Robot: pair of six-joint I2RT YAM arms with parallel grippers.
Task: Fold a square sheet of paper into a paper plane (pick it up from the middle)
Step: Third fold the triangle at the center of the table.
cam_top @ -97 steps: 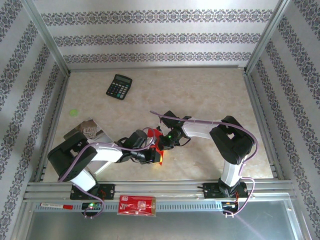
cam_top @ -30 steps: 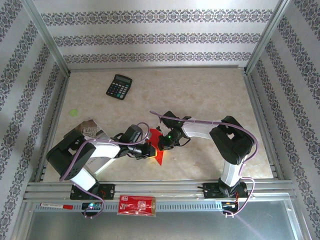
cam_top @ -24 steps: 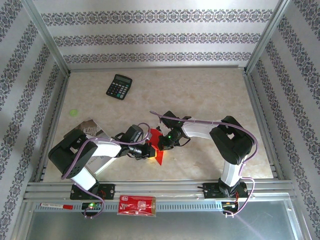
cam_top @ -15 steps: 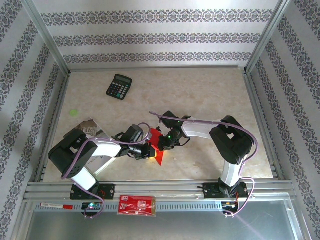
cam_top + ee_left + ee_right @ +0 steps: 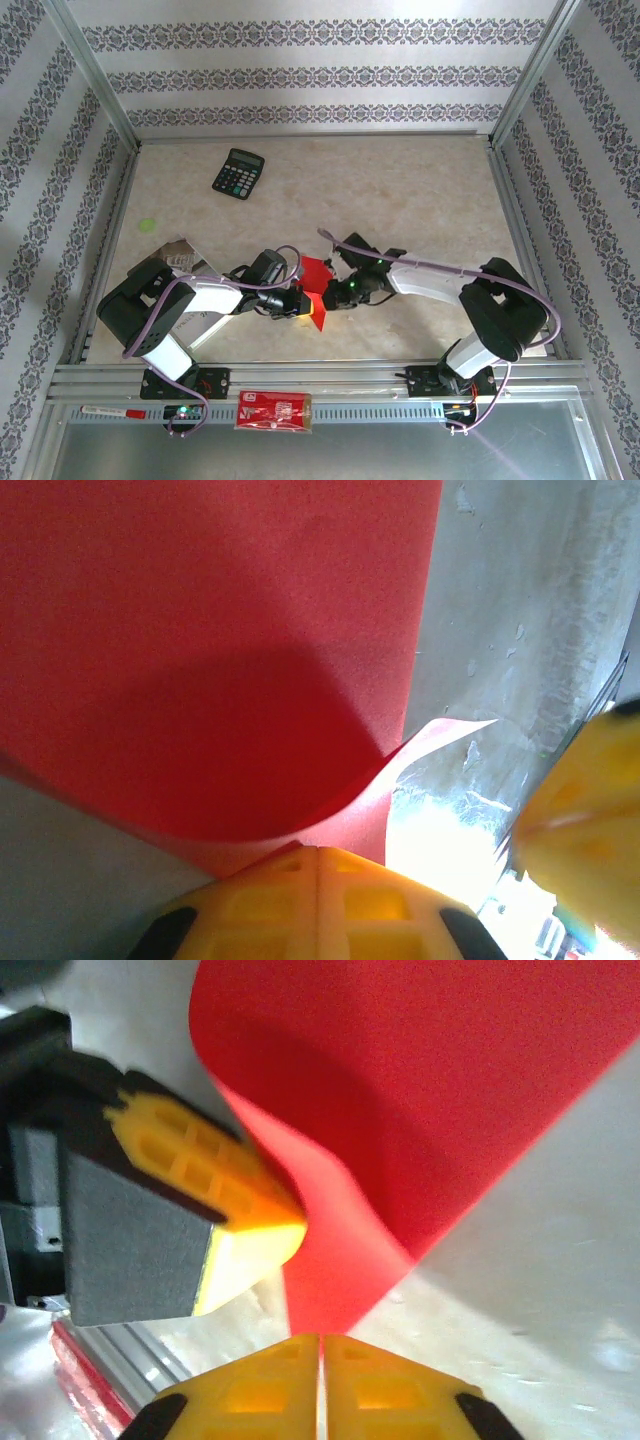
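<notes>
Marbled tabletop holds the square sheet of paper near-centre, seemingly mid-fold. Its curled flap is pinched by the left end effector; the right end effector, fingers together, sits beside. Next, probably press the crease flat.

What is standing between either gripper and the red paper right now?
Nothing visible. The left gripper is shut on a lifted flap of the red paper, and the right gripper, also shut, sits right against its edge.

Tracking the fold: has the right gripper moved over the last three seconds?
Yes: the right gripper slid slightly toward the front rail, away from the calculator.
</notes>
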